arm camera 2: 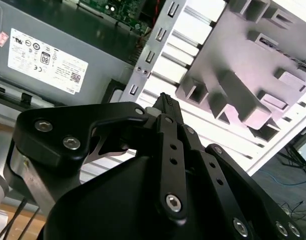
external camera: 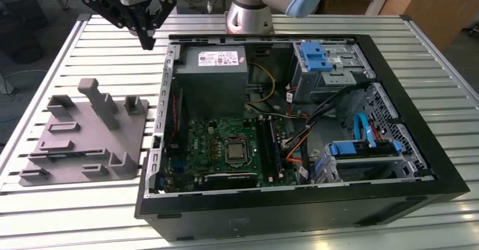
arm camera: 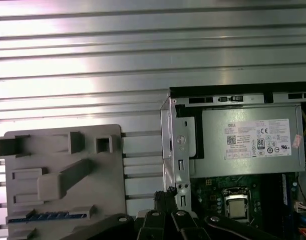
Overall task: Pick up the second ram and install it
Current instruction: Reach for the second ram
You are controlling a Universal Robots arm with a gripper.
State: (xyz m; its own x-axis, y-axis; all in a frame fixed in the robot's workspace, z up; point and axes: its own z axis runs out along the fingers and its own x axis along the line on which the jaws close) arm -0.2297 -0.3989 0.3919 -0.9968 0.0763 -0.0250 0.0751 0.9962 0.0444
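The second ram [external camera: 64, 156] is a thin dark strip lying in a slot of the grey fixture [external camera: 86, 135] on the exterior view's left; in the first wrist view the ram [arm camera: 47, 216] shows edge-on with a bluish sheen. My gripper [external camera: 147, 40] hangs high above the table beyond the fixture, next to the case's far corner, well apart from the ram. Its fingers [arm camera 2: 166, 107] meet at the tips, shut with nothing between them. The green motherboard [external camera: 224, 149] lies inside the open case, with its long memory slots [external camera: 274, 143] beside the processor socket.
The open black computer case [external camera: 419, 149] takes up the exterior view's right half, holding a grey power supply [external camera: 213, 73], blue drive brackets [external camera: 314, 56] and loose cables [external camera: 314, 126]. The slatted metal table [external camera: 90, 42] lies bare around the fixture. The arm's base [external camera: 250, 14] stands behind the case.
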